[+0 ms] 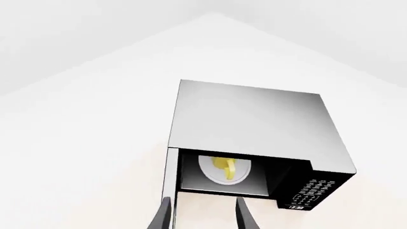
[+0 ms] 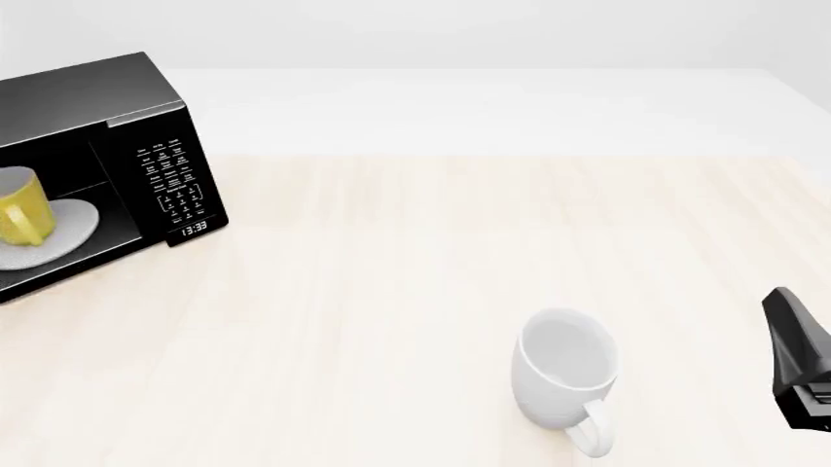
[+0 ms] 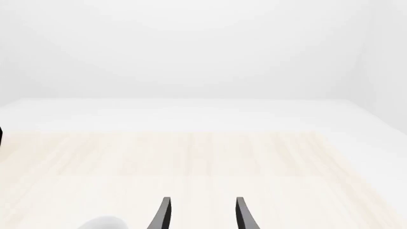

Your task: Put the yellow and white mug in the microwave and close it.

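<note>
The black microwave [image 2: 143,126] stands at the table's far left with its door open. The yellow and white mug [image 2: 19,209] stands upright inside on the white turntable plate [image 2: 72,224]. In the left wrist view the microwave [image 1: 254,119] is seen from above and in front, with the mug [image 1: 224,168] on the plate. The door [image 1: 170,181] shows edge-on, swung out beside one finger. My left gripper [image 1: 202,217] is open and empty. My right gripper [image 3: 202,217] is open and empty over the table's near right.
A larger all-white mug [image 2: 565,370] stands upright near the table's front, handle toward me, left of my right arm [image 2: 799,355]. Its edge shows in the right wrist view [image 3: 102,223]. The keypad panel [image 2: 175,185] faces front right.
</note>
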Robot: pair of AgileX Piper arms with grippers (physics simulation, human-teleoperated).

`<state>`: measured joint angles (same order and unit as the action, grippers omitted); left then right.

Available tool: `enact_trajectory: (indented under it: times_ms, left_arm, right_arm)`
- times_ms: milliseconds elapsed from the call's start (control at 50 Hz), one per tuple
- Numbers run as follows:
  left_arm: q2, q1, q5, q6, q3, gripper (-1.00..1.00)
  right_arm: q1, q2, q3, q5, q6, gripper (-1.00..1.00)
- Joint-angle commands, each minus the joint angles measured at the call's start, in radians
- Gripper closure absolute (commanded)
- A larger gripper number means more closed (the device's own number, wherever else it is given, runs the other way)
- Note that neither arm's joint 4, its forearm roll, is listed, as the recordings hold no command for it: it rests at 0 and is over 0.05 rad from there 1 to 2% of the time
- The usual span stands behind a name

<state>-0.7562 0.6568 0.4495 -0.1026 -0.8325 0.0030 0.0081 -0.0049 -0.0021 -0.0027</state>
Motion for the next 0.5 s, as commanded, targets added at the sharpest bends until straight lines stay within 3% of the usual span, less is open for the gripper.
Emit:
enact_trajectory:
  times_ms: [20,200,500]
  left_arm:
    - [-0.014,0.185,0.013,-0.011,-0.04,-1.0]
    - [-0.055,0.338,0.021,0.046,-0.065,-1.0]
    - [-0.131,0.434,0.003,0.049,-0.072,-1.0]
  right_arm:
    - [0.0,-0.001,0.001,0.0,0.0,-1.0]
    - [0.0,-0.001,0.001,0.0,0.0,-1.0]
    - [0.0,-0.001,0.001,0.0,0.0,-1.0]
